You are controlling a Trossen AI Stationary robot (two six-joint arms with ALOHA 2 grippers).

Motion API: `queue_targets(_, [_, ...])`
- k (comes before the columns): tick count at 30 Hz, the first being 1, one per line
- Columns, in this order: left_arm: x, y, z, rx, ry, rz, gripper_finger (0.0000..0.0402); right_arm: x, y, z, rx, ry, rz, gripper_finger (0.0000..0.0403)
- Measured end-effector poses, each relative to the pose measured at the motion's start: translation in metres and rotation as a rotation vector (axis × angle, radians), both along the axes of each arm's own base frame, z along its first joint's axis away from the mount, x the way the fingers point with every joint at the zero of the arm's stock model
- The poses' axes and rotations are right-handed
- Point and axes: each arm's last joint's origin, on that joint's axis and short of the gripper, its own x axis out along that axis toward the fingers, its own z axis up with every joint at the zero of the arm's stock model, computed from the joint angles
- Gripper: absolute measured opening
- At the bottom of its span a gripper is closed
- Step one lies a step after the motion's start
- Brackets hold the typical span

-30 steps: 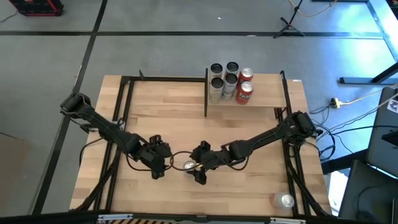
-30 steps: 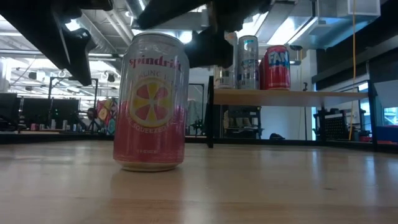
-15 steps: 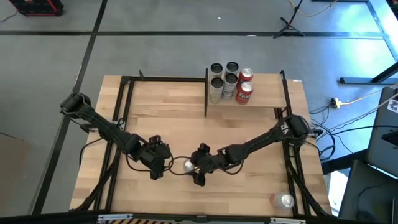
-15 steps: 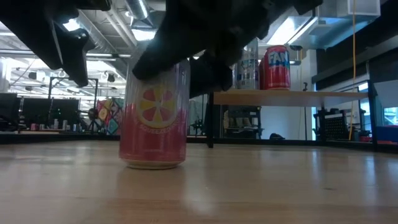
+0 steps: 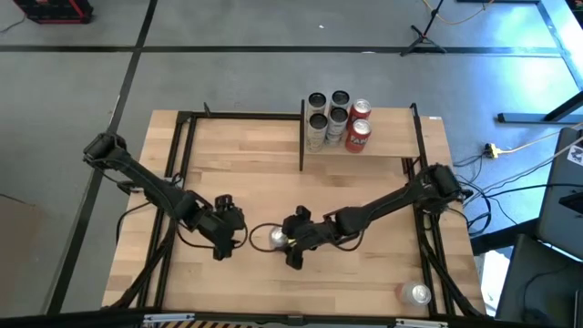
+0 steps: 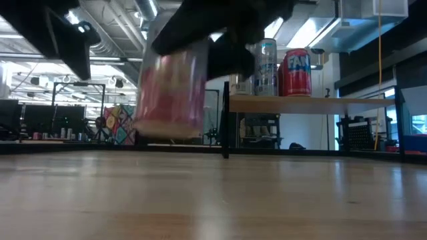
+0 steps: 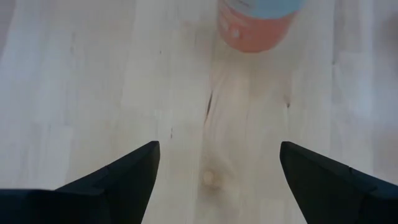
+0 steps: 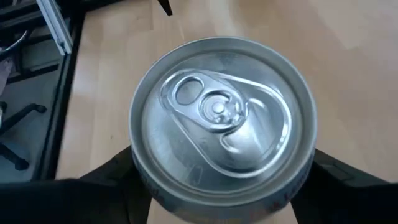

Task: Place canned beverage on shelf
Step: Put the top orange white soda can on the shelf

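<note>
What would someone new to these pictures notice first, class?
The pink can hangs clear of the tabletop near the table's middle, clamped in the right gripper. Six cans crowd the raised shelf at the far edge. The left gripper waits open beside the lifted can.

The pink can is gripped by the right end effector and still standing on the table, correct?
Not standing: the low view shows the pink can lifted clear of the table. The right end effector does grip it.
</note>
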Motion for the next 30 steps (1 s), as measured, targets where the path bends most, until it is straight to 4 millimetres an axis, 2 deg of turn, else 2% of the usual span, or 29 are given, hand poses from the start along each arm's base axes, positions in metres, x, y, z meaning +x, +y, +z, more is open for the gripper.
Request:
queue_targets(4, [-0.012, 0.007, 0.018, -0.035, -0.055, 0.006, 0.0329, -0.013, -0.005, 0.024, -0.004, 0.014, -0.002, 0.0263])
queue_targets(12, [-0.027, 0.016, 0.041, -0.096, -0.159, 0.006, 0.0329, -0.064, -0.032, 0.098, -0.025, 0.005, -0.057, 0.0263])
queue_targets(16, [-0.025, 0.015, 0.046, -0.109, -0.215, 0.016, 0.0329, -0.103, -0.051, 0.134, -0.068, -0.002, -0.11, 0.0263])
queue_targets(21, [-0.019, 0.016, 0.051, -0.081, -0.315, 0.064, 0.0329, -0.157, -0.078, 0.168, -0.151, 0.01, -0.168, 0.0263])
queue_targets(26, [-0.014, 0.025, 0.052, -0.014, -0.354, 0.15, 0.0329, -0.21, -0.111, 0.194, -0.199, -0.011, -0.225, 0.0263])
queue_targets(30, [-0.01, 0.035, 0.053, -0.001, -0.371, 0.232, 0.0329, -0.248, -0.135, 0.207, -0.242, -0.037, -0.279, 0.0263])
